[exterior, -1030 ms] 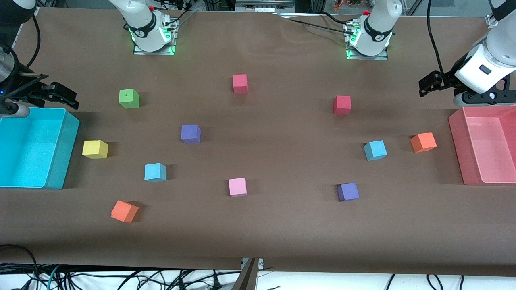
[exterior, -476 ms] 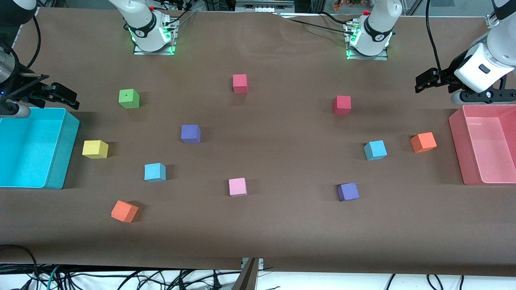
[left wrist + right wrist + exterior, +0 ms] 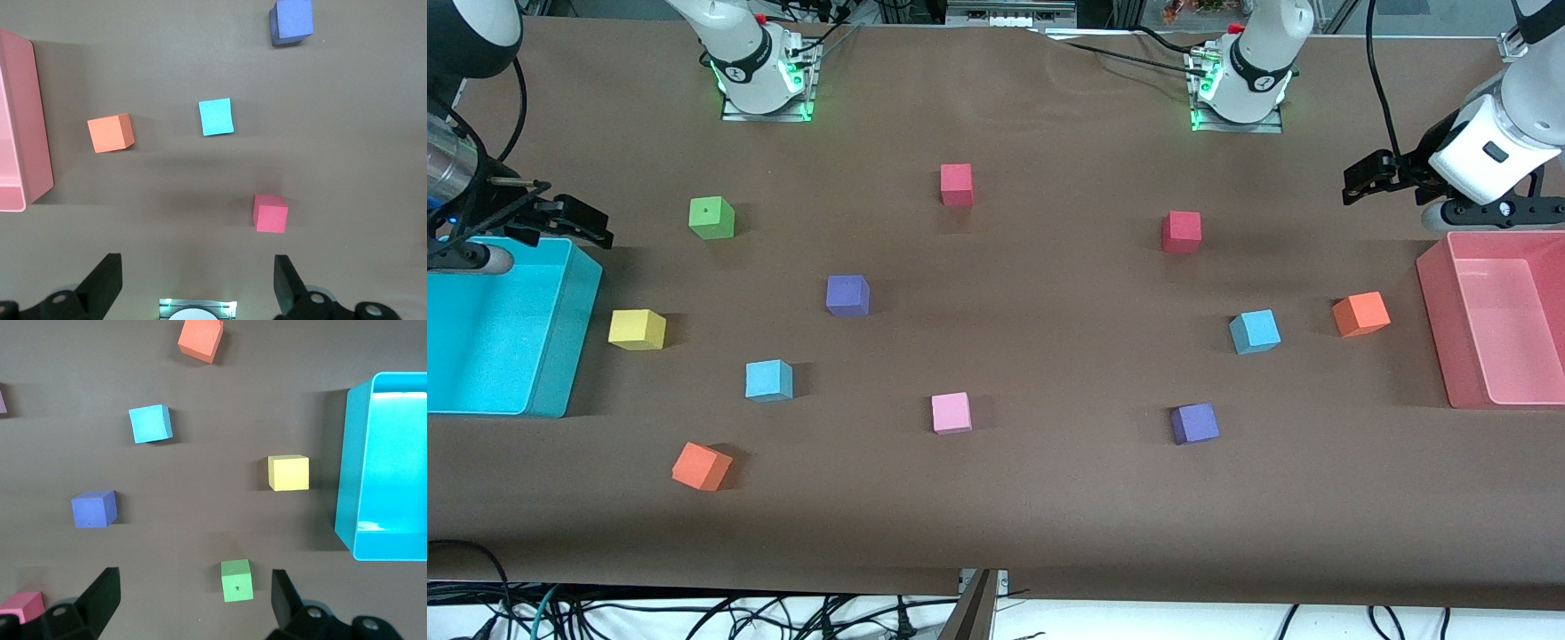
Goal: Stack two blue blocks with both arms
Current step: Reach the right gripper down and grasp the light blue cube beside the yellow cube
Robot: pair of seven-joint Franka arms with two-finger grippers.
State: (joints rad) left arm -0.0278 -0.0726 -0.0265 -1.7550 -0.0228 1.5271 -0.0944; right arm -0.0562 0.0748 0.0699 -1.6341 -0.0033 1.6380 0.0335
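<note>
left tool (image 3: pixel 1356 182) raised by the pink bin (image 3: pixel 1436 302), fingers spread, empty. right tool (image 3: pixel 587 222) raised at the turquoise bin (image 3: pixel 574 329) rim, spread, empty. both blue blocks (image 3: pixel 769 380) (image 3: pixel 1255 332) sit apart on open bench (image 3: pixel 1049 498).

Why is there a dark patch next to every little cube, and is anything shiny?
Front view: light from above gives each cube, like the blue block, a soft shadow on the brown table. The pink bin shows pale glare inside. Right wrist view: the turquoise bin has bright glare on its floor. Left wrist view: soft, faint shadows.
</note>
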